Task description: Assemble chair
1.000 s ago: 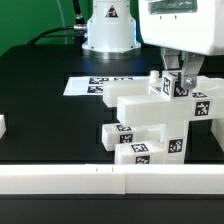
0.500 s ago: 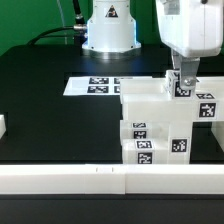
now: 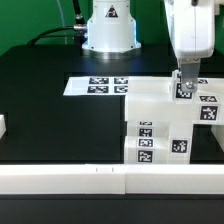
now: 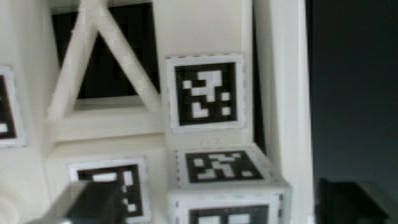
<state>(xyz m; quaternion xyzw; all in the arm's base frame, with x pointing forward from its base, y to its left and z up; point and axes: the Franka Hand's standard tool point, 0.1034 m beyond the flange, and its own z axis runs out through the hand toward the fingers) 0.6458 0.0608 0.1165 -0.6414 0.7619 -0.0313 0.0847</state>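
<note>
The gripper [image 3: 185, 88] sits atop the chair [image 3: 160, 125], its grip unclear; lifting carelessly could topple the assembly.

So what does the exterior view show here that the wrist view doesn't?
Only the exterior view shows the whole scene: the black table, the marker board, the robot base, the white front rail, and the claw at the top of the chair. Only the wrist view shows a close-up of the chair's tags and a triangular gap in the frame. Both show the white chair with its tags.
</note>
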